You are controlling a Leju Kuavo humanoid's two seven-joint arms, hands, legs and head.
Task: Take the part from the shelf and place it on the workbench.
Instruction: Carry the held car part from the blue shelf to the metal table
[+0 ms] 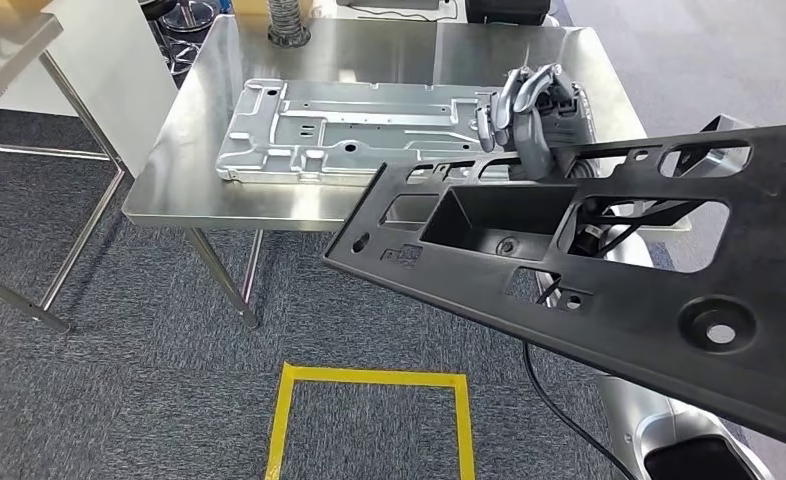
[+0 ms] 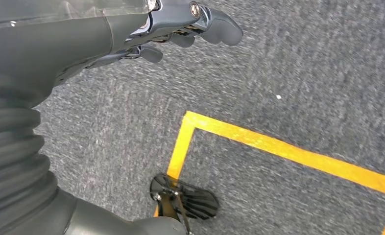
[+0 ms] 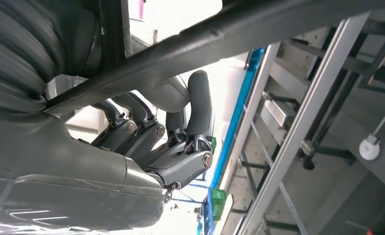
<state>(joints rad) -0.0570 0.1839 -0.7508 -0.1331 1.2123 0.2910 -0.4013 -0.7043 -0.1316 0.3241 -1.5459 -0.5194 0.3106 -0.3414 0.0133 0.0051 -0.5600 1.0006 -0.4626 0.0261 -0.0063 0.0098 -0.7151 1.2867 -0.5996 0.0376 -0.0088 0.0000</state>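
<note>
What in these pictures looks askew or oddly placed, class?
The long black part slants through the air, gripped by the right robot hand at its upper edge, its near end well out past the workbench. The silver metal panel lies flat on the bench. Nothing looks spilled or damaged.

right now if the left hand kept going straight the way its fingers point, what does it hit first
Probably the grey carpet. In the left wrist view the left hand hangs with its fingers aimed down at bare floor, short of the yellow tape outline. Depth is unclear, but nothing stands between.
</note>
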